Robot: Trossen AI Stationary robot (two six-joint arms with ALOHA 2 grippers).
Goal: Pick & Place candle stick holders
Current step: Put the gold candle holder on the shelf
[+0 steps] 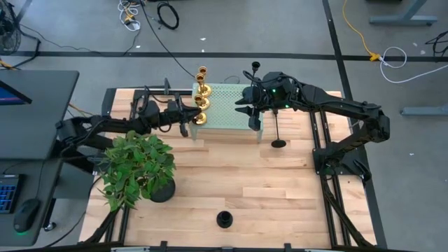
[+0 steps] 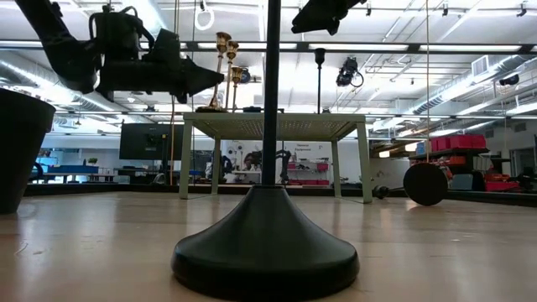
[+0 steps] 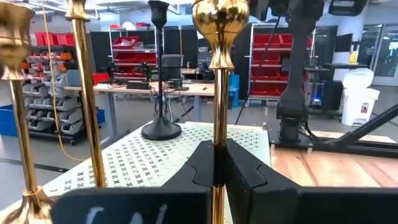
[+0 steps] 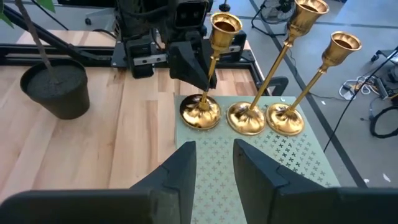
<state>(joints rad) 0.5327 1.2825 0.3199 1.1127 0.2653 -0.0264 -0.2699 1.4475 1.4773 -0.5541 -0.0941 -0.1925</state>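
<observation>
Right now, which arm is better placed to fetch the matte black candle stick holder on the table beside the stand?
Likely the right gripper: jaws open, hovering near that black holder; the left gripper clamps a shiny gold holder.

The room is a big workshop with a grey floor, where loose cables lie. Red storage bins fill shelves behind wooden desks. Long ceiling lights shine above.

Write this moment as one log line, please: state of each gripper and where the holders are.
left gripper: shut on gold holder stem, base on green stand | right gripper: open, above stand | black holders: two on table
</observation>
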